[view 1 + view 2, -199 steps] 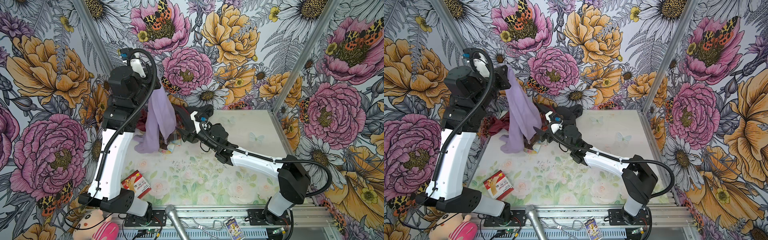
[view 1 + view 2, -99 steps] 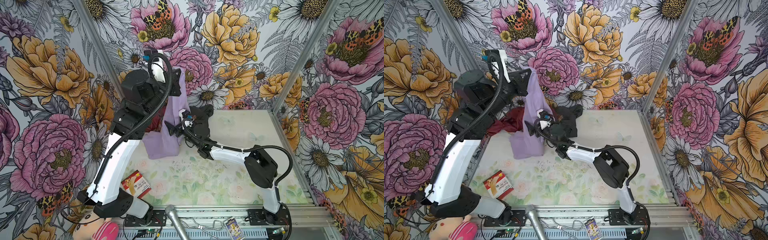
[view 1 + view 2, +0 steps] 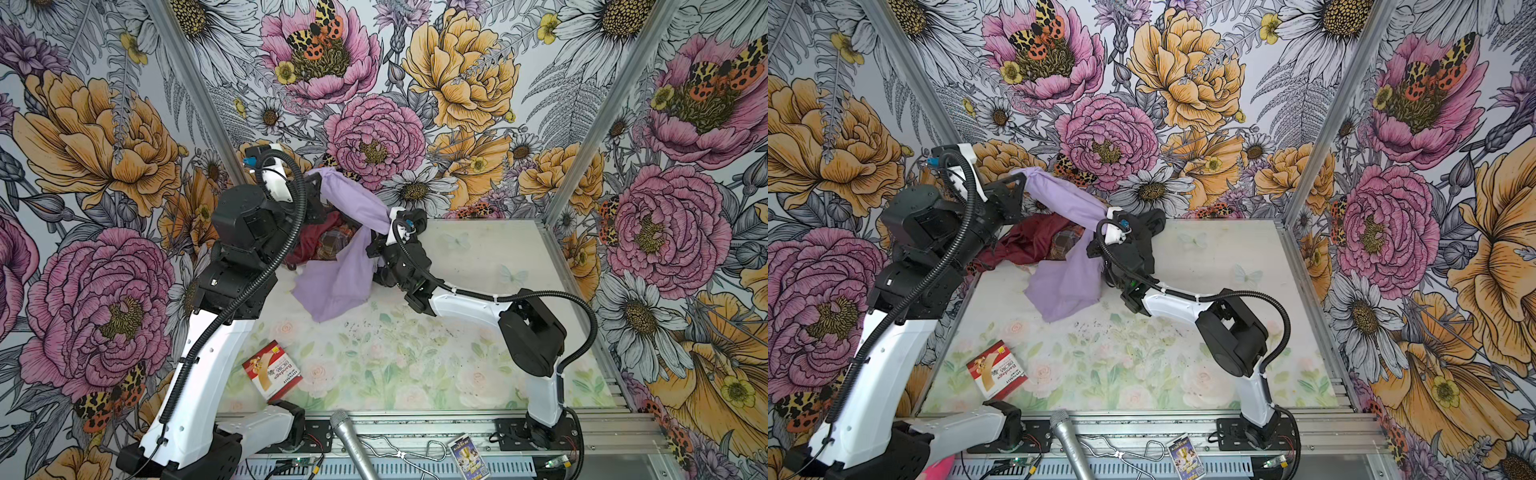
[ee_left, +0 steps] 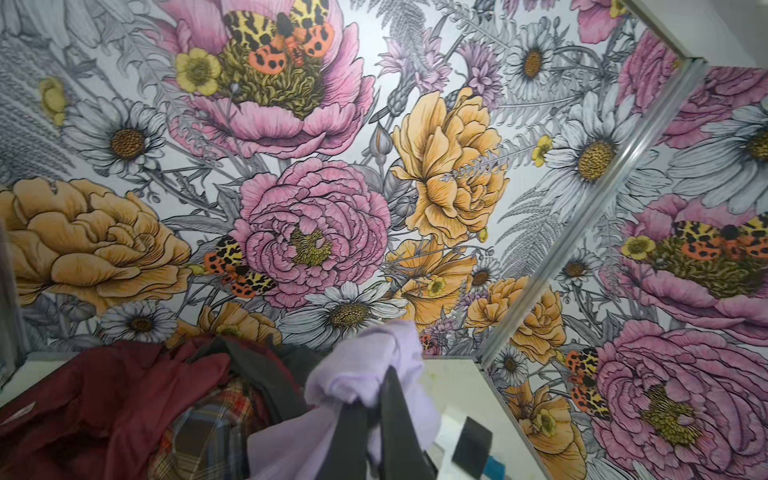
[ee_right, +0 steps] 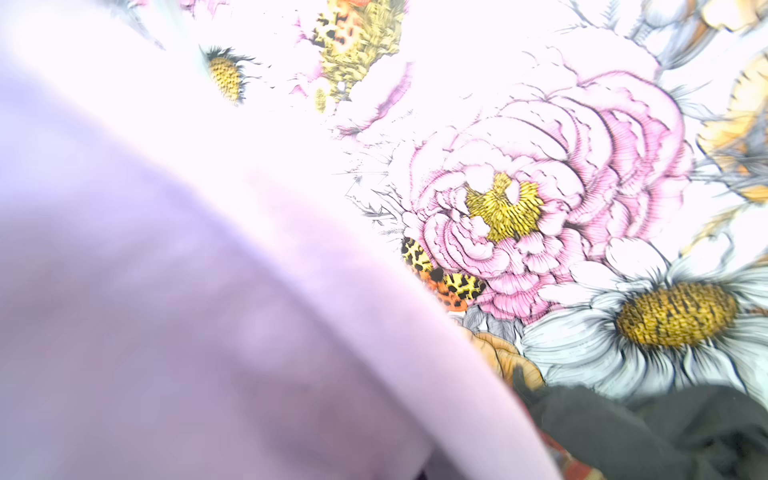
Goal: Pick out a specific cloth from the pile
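Right fingers (image 3: 390, 218) closed on the cloth (image 3: 336, 274), arm stretched forward.

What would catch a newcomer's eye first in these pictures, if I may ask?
The lilac cloth stretches in the air between the left gripper and the right gripper, above the pile at the far left corner of the table. Loud flowered walls surround it; a red box lies front left.
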